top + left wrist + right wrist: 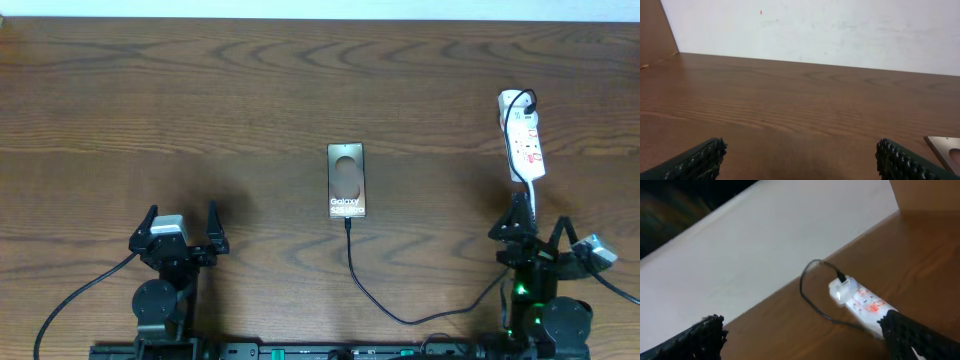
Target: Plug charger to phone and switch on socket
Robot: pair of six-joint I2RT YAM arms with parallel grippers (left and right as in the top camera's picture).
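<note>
Dark wood-grain table (200, 90); plain white wall (840, 30) behind far edge.

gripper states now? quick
Left gripper: open, holding nothing.
Right gripper: open, holding nothing; socket lies just ahead of it.

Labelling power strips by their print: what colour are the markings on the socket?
Red, on the white socket; clearest in the overhead view.

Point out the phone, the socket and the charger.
phone (347, 181), overhead view, middle of its back face.
socket (523, 142), overhead view, middle of the white strip.
charger (351, 255), overhead view, on its thin cable close to the phone.
</note>
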